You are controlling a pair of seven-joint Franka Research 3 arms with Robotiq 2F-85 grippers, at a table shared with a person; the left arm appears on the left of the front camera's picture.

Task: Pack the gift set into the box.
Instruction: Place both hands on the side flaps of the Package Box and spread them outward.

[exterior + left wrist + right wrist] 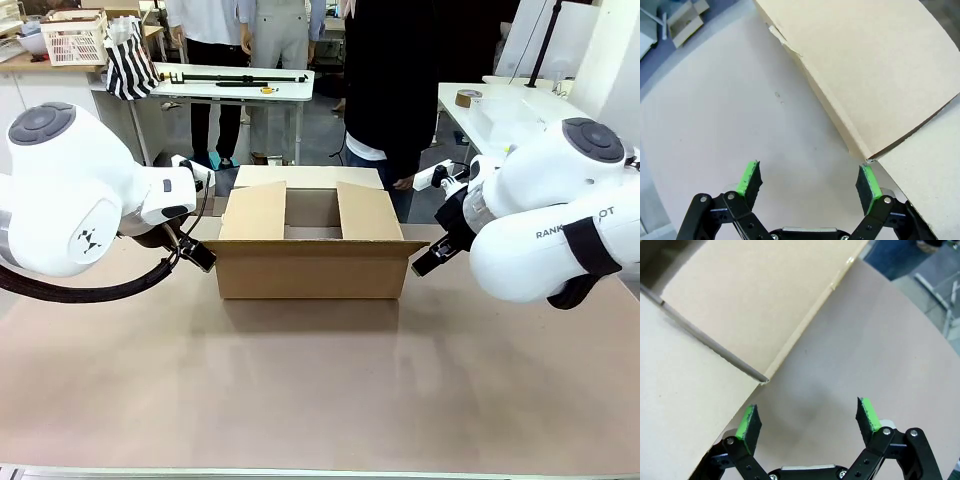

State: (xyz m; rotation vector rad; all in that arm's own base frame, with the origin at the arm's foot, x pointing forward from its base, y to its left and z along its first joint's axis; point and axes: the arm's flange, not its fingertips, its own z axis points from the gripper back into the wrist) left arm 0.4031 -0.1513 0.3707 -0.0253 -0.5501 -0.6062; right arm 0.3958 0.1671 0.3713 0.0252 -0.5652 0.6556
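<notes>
Your left hand (809, 170) and right hand (809, 407) were both wide open and empty, at nine and three o'clock of the box (310, 268).

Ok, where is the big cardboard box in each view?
Front view: the box sits mid-table, flaps open, at picture centre.
Left wrist view: the box fills the upper right.
Right wrist view: the box fills the upper left.
Shared landmark: the pale table under it.
</notes>
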